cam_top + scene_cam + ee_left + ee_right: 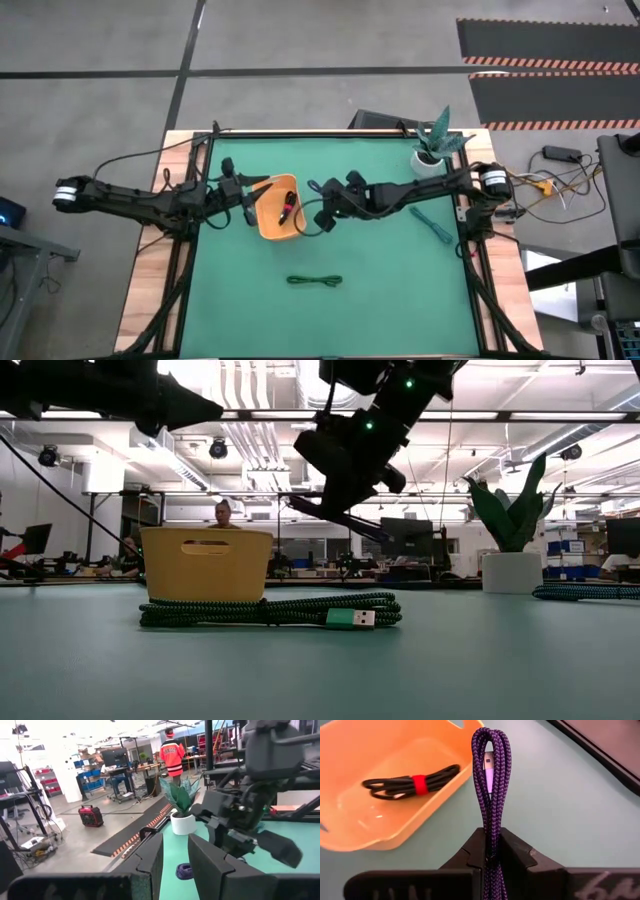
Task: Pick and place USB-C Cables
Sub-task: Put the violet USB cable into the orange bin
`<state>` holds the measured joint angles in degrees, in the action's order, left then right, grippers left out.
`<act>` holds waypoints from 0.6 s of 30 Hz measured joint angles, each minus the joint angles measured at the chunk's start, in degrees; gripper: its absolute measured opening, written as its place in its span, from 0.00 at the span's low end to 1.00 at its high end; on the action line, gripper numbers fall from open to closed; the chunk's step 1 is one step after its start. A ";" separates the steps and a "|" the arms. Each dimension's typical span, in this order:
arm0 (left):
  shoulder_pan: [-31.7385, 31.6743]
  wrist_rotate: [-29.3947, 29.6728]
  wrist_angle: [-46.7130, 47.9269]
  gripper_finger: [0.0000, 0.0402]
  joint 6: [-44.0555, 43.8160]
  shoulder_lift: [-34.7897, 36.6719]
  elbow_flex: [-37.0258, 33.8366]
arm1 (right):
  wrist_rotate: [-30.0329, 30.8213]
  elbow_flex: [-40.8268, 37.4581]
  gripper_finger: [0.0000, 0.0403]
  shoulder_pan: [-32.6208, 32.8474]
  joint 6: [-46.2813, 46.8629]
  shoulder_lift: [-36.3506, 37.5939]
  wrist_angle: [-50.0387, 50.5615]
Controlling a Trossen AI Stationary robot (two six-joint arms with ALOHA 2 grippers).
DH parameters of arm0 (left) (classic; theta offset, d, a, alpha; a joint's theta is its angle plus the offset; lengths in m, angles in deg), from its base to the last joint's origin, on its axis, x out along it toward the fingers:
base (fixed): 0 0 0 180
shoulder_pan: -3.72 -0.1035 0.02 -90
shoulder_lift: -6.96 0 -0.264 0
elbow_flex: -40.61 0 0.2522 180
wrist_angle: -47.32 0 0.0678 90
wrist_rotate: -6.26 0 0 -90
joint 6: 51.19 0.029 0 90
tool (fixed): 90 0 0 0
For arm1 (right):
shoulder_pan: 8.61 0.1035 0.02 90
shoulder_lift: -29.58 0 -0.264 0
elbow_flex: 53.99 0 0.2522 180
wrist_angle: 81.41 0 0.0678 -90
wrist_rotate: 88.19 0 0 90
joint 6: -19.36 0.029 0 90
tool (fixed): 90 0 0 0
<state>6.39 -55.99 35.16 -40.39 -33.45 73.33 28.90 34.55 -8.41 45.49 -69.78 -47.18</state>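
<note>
**A:** Item one, far left?

**B:** Left gripper (pixel 262 183), raised just beside the orange tray's (pixel 266 222) left rim. Fingers (pixel 150 857) stand a narrow gap apart, with nothing between them.

**A:** Next, the tray's contents?

**B:** One black cable bundle (pixel 411 782) with a red band round its middle, lying on the tray floor.

**A:** To the right of the tray?

**B:** Right gripper (pixel 322 216), just off the tray's right side and lifted off the mat. Fingers (pixel 517 850) clamped on a purple cable bundle (pixel 491 785), whose folded loop stands out past the fingertips; a plug shows inside the loop.

**A:** In front of it, on the mat?

**B:** Dark green cable bundle (pixel 315 281), flat on the green mat (pixel 400 300), well apart from the tray, on the near side. Its green-tipped plug (pixel 351 618) is visible in the low view.

**A:** Further right?

**B:** Teal-blue cable bundle (pixel 430 223), flat on the mat near the right edge. Behind it, a potted plant (pixel 432 148) in a white pot at the far right corner.
</note>
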 joint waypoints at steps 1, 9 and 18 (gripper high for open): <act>0.00 0.00 0.07 0.19 -0.36 -0.03 0.00 | 0.00 0.00 0.07 0.30 0.00 0.08 0.00; 0.00 0.00 0.01 0.19 -1.51 0.50 0.00 | 0.18 -0.02 0.07 2.30 -2.06 0.66 -3.57; 0.00 -0.01 1.01 0.19 -1.51 1.69 0.00 | 0.07 -0.02 0.07 3.31 -8.13 0.77 -11.83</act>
<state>6.39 -56.00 36.17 -41.89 -31.76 73.33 28.97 34.53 -5.10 37.36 -69.01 -59.01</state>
